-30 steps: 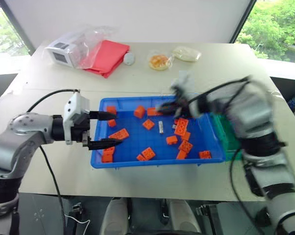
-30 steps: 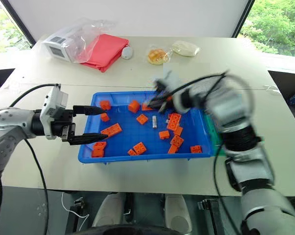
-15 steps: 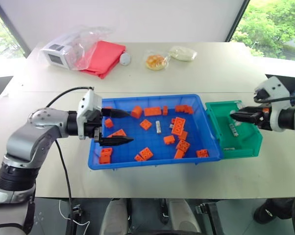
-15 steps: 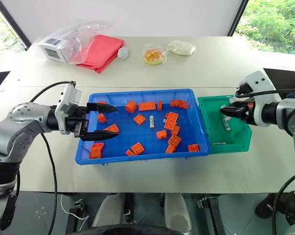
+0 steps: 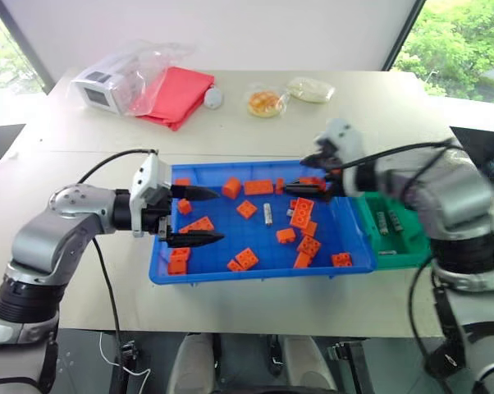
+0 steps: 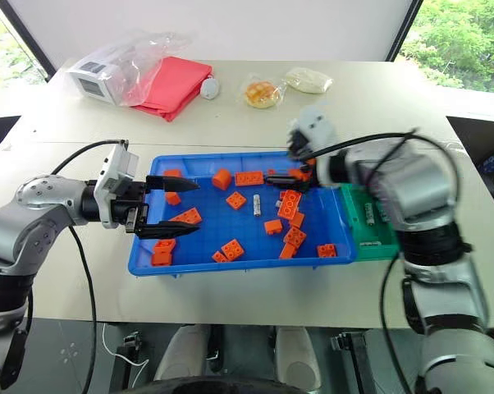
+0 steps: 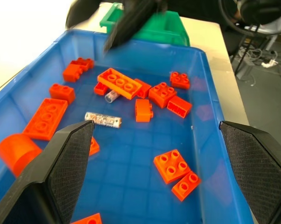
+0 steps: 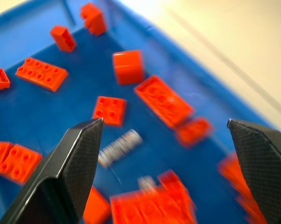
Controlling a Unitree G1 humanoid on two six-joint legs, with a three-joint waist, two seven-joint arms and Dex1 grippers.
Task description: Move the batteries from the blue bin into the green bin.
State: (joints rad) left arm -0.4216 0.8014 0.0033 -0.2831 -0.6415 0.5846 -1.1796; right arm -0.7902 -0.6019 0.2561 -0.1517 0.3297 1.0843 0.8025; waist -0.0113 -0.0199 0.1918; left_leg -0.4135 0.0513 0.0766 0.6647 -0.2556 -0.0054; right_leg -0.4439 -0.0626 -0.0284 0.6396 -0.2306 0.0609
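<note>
Blue bin: on the counter; two batteries lie among orange bricks
Green bin: touching its right end; three batteries inside
Left pincer: spread, empty
Right pincer: spread, empty, over blue bin

The blue bin on the pale surface holds orange bricks and two batteries; the green bin adjoins its right end, with three batteries inside. The left pincer, fingers spread, reaches over the bin's left end, and the right pincer hovers over its far right part.
</note>
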